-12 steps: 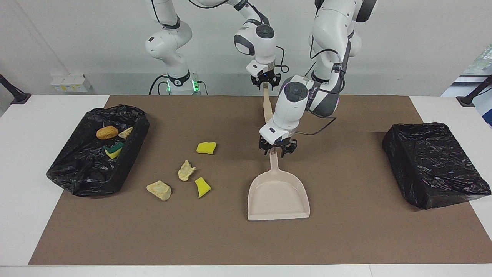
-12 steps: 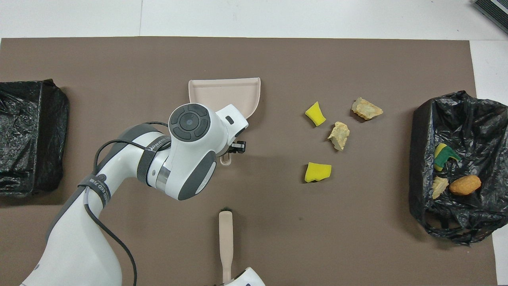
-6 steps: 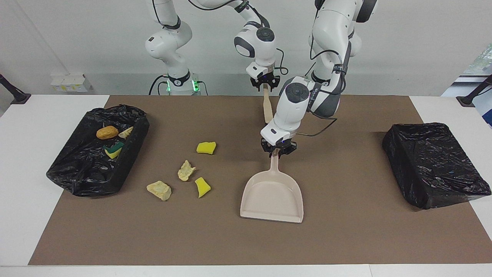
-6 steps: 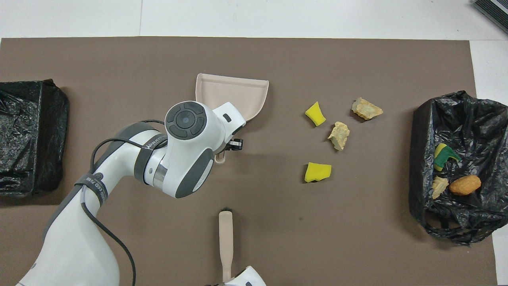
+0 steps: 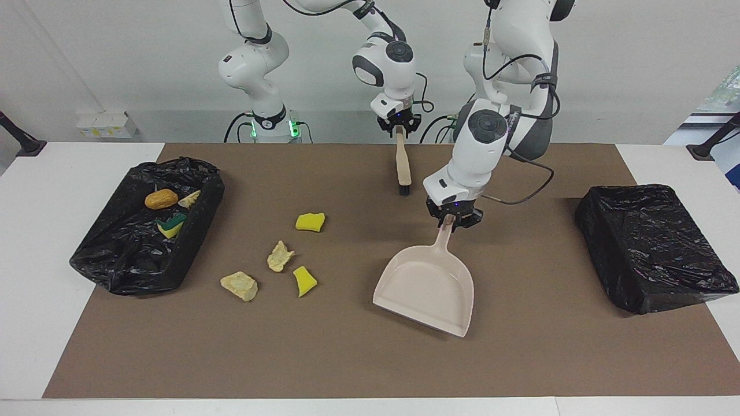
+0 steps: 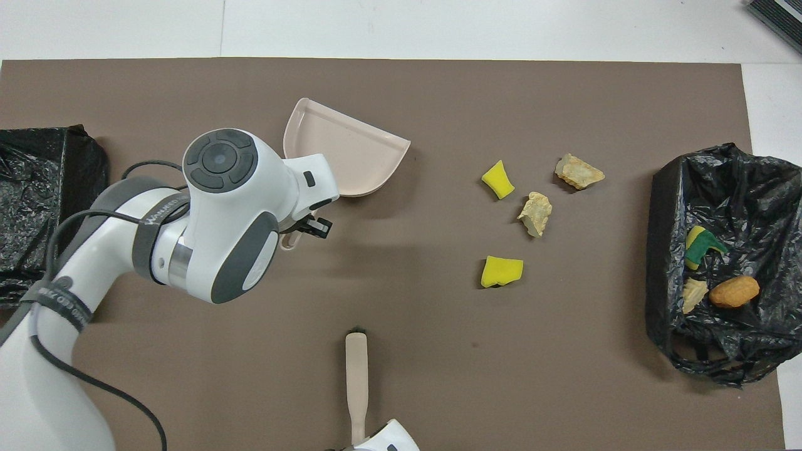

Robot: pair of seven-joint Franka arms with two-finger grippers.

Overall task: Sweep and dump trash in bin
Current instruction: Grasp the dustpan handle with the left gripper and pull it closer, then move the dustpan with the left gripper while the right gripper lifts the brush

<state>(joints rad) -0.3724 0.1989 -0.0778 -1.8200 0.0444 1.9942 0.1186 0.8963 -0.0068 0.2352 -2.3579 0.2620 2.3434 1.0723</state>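
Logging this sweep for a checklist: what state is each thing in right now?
Dustpan: tilted, handle in the shut left gripper.
Brush: lying on the mat, the right gripper closing on its handle.
Four scraps: loose on the mat.
Open bin: holds three scraps.
Bin at the left arm's end: covered in black plastic.

Facing view looks across toward the robots; overhead looks steeply down — both share the brown mat (image 5: 520,346), perhaps wholly.
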